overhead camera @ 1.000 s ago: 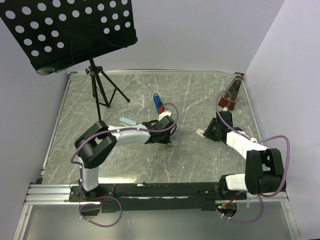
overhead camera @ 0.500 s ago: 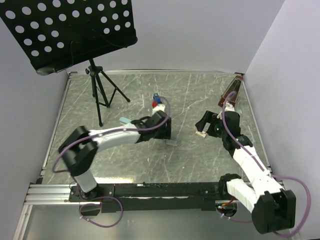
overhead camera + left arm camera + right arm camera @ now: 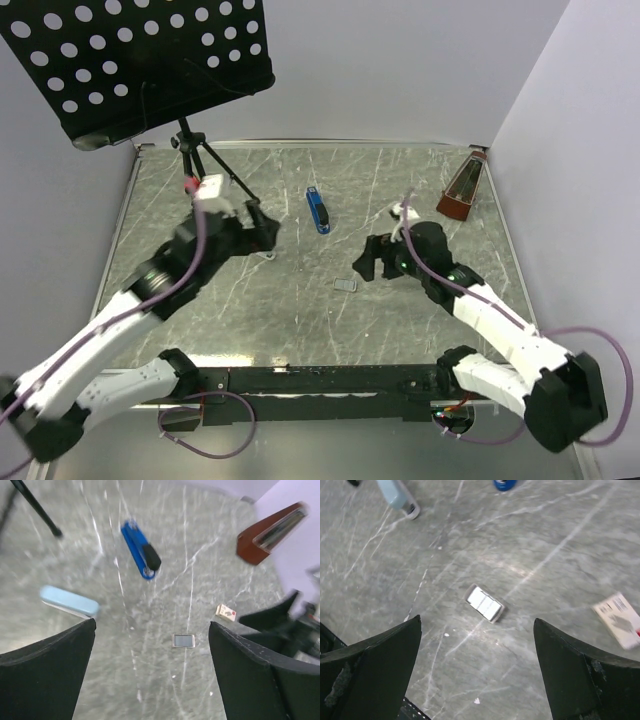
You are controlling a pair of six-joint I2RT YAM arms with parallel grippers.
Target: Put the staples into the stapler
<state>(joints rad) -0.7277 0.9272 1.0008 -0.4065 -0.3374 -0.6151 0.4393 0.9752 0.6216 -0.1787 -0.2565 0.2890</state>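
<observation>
Evidently nothing loaded yet: staples and stapler lie apart

Top view: the slim dark blue stapler (image 3: 317, 210) lies on the grey marbled tabletop (image 3: 300, 330), well apart from the tiny silvery metal tray of staples (image 3: 344, 286). The left tool (image 3: 266, 232) and right tool (image 3: 373, 262) hang above, both spread wide and empty.

Left wrist view: a small whitish cardboard box with red print (image 3: 226, 612) sits near the staples. The stapler looks shut, though blur leaves doubt.

Right wrist view: the staples lie just beneath the released right tool. In my judgement, grasping, opening and inserting all remain.
</observation>
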